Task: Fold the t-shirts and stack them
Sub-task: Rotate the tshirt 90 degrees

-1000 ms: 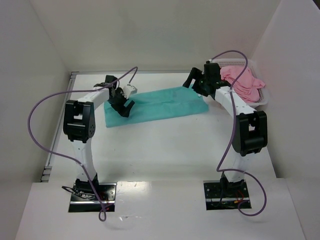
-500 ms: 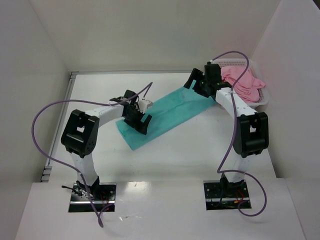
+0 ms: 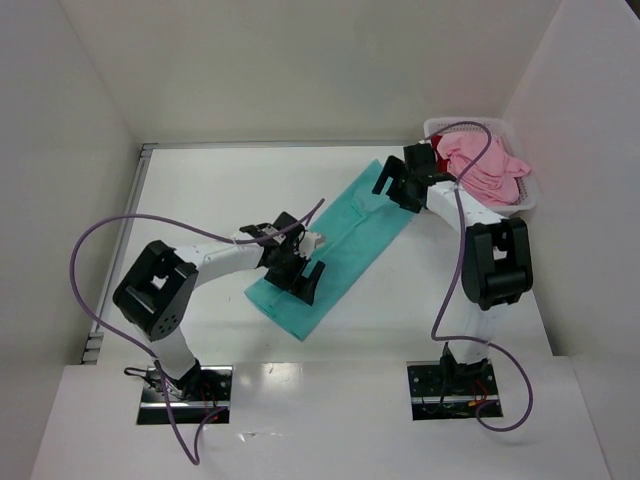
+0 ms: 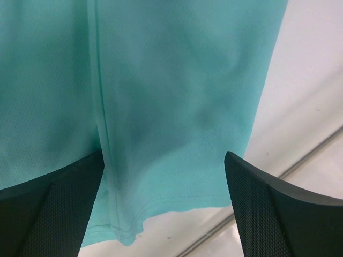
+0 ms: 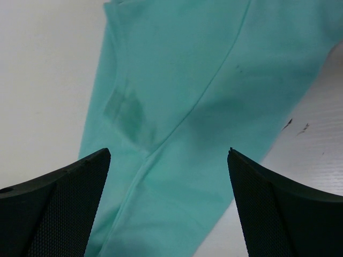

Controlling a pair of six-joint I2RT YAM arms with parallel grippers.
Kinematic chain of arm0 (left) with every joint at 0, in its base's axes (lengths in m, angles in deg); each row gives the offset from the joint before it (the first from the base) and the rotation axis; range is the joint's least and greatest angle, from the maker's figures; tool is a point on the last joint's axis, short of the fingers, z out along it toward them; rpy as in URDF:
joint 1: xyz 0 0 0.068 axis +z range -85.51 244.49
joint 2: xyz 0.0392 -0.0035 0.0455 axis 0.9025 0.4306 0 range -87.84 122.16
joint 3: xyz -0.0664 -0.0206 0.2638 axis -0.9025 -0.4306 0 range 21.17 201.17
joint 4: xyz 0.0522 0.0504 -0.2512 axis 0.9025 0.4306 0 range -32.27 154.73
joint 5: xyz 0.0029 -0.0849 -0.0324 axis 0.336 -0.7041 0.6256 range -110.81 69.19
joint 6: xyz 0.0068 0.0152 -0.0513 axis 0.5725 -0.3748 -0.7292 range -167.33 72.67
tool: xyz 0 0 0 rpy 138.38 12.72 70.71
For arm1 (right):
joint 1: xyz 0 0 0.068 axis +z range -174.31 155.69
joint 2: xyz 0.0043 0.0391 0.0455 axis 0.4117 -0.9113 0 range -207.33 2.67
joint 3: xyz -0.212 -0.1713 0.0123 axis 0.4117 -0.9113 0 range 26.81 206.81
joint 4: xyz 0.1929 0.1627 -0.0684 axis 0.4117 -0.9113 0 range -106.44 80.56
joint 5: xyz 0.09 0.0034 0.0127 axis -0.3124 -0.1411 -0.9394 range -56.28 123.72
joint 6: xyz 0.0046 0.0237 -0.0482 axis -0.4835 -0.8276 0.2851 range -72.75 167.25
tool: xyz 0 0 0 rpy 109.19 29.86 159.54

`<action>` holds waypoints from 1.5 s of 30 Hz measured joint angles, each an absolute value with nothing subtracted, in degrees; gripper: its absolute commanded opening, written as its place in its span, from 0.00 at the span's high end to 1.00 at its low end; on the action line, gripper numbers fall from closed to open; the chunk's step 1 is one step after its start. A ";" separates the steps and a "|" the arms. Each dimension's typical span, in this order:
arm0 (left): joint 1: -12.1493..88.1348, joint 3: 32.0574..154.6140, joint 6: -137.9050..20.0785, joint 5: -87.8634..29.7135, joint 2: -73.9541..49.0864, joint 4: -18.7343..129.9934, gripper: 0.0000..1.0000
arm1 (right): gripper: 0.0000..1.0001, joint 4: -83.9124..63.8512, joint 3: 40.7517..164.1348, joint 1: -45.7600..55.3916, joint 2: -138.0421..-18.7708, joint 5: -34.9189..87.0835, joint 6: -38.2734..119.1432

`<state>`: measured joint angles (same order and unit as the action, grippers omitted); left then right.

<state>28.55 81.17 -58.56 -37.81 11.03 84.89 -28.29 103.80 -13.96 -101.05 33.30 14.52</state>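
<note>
The teal t-shirt (image 3: 350,235), folded into a long strip, lies diagonally on the table from back right to front centre. My left gripper (image 3: 300,275) is open over its near end; the left wrist view shows the hem (image 4: 177,80) between my spread fingers. My right gripper (image 3: 395,188) is open over the far end, with teal cloth (image 5: 187,80) between its fingers. The light pink t-shirt (image 3: 488,165) is bunched in the white basket (image 3: 530,200) at the back right. A bit of dark red cloth (image 3: 441,149) shows at the basket's left side.
White walls enclose the table on the left, back and right. A metal rail (image 3: 120,240) runs along the table's left edge. Purple cables loop from both arms.
The teal strip has swung from lying left-to-right to a diagonal. My left gripper moved nearer and to the right with its end. My right gripper stayed near the far end.
</note>
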 measured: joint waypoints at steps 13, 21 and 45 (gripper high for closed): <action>16.83 78.90 -69.31 -31.40 8.91 82.70 0.00 | 0.05 -31.08 112.26 -7.97 -115.91 38.30 14.26; 13.05 78.40 -73.86 -29.70 8.91 79.36 0.00 | 0.05 -31.30 117.70 -6.44 -120.41 39.07 14.19; 8.11 80.80 -82.40 -28.17 11.64 75.56 0.00 | 0.06 -32.48 143.30 3.44 -136.41 33.12 16.46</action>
<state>8.11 80.80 -82.40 -28.17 11.64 75.56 -32.48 143.30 3.44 -136.41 33.12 16.46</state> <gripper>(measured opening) 0.998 0.938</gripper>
